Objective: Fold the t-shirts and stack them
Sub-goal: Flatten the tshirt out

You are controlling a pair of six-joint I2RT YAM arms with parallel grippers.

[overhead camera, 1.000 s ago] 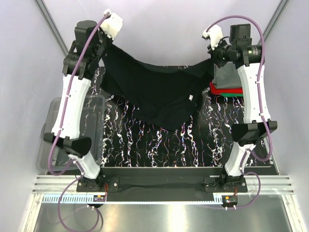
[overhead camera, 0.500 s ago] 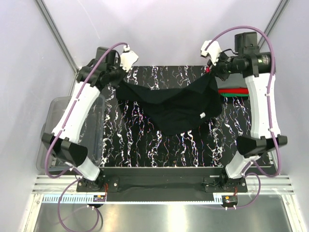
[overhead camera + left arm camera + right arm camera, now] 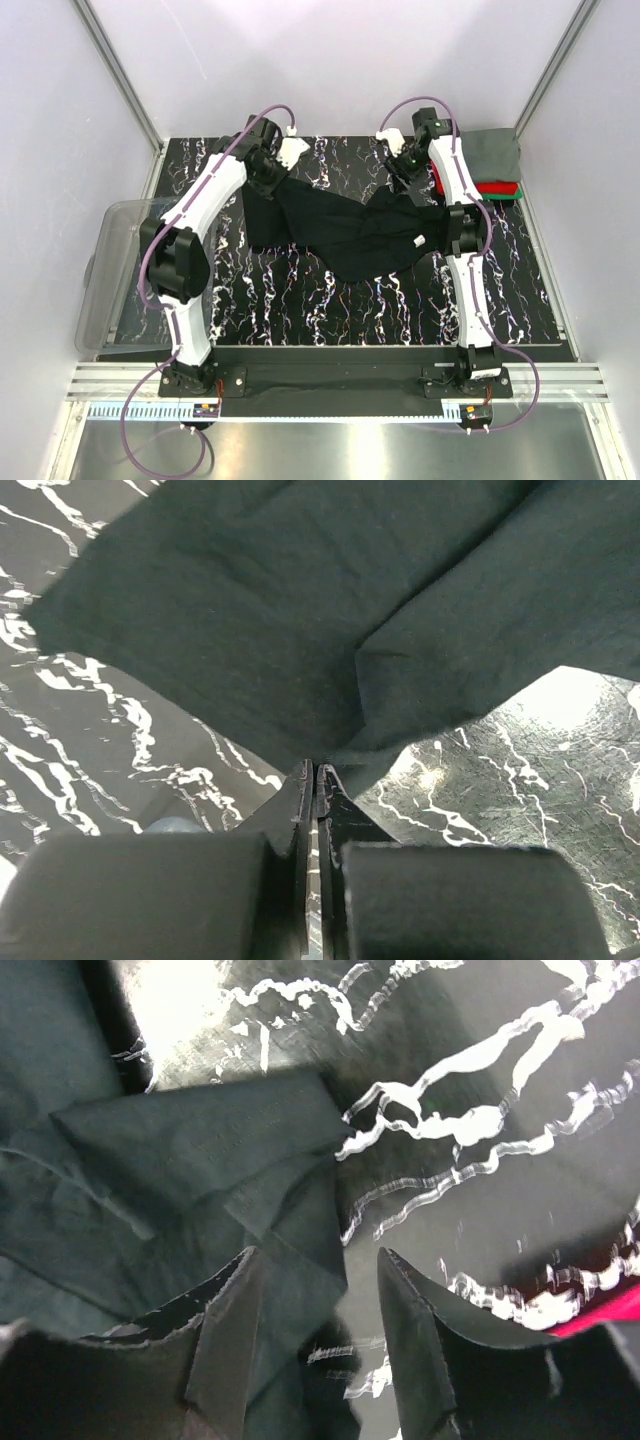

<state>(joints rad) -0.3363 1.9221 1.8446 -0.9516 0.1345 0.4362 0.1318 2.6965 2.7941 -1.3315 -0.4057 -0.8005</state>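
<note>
**Black t-shirt on the table: one edge pinched, the other side free**

The black t-shirt lies rumpled across the far middle of the table, near the folded stack. The left gripper is pressed together on the shirt's edge. The right gripper stands spread over a doubled corner. Risk: a one-sided pull would drag and bunch the cloth — the creases would get folded in. The white neck tag shows no legible writing.

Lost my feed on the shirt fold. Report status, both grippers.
Left gripper shut on black t-shirt. Right gripper open, at its other corner. Shirt rumpled, mostly on table. Folded stack in far right corner.
</note>
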